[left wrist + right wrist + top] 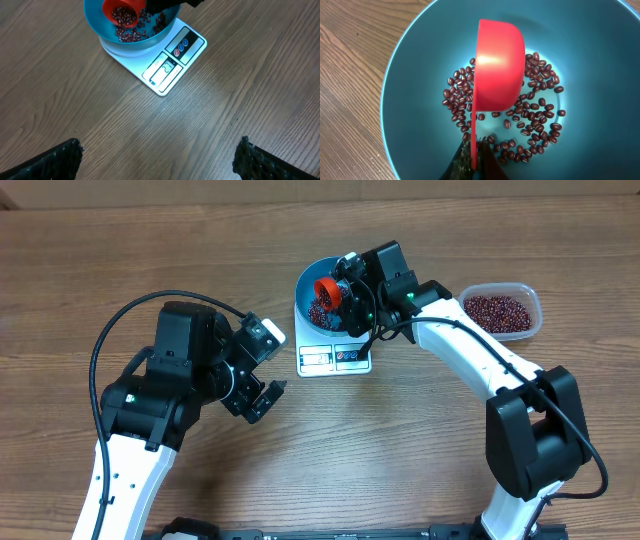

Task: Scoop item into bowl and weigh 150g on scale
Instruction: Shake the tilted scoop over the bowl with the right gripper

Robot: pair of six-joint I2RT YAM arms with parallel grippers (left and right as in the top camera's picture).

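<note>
I am in the pouring step. My right hand (476, 160) is clamped tight on the thin handle of the red scoop (500, 65) and holds it tipped on its side over the blue bowl (410, 75). The bowl sits on the white scale (170, 67), covering most of it and leaving only the front panel clear. The left wrist view looks into the scoop's mouth, and there are beans in its cup. The beans (535, 115) already in the bowl make only a thin scatter across the bottom, so I judge we are well short of the target. The display seems to read twenty-something, but I cannot read the second digit for certain in any view.

My left hand (160, 160) hangs wide apart over the bare wooden surface (120, 240), near the scale's front edge, with nothing in it.

Next I need to roll the wrist further so the scoop empties inside the rim. Then I lift clear without nudging the bowl and swing over to the clear tub (537, 305) of beans, well apart to the right, for another load.
</note>
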